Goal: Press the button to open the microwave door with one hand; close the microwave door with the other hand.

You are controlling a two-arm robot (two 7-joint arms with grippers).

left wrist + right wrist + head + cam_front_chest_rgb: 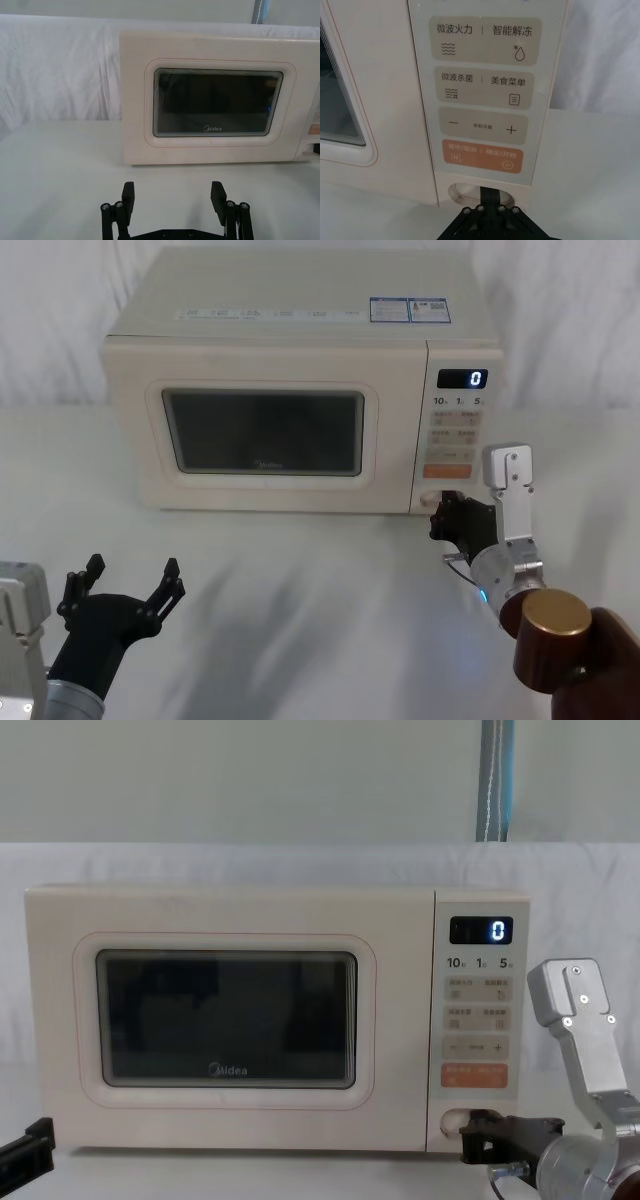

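Step one: right gripper point(443, 510) pinched closed, tip on button point(465, 192); door point(262, 430) shut. Next, push inward. Left gripper point(128, 576) spread, near table's front-left corner.

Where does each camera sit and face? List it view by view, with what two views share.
Head: high, looking down at the microwave, both grippers below.
Chest: low, facing the door head-on; right gripper at the button.
Left wrist: behind the open left gripper, facing the door.
Right wrist: behind the right gripper, close to the control panel and button.
Shared: chest and left wrist both show the Midea logo.
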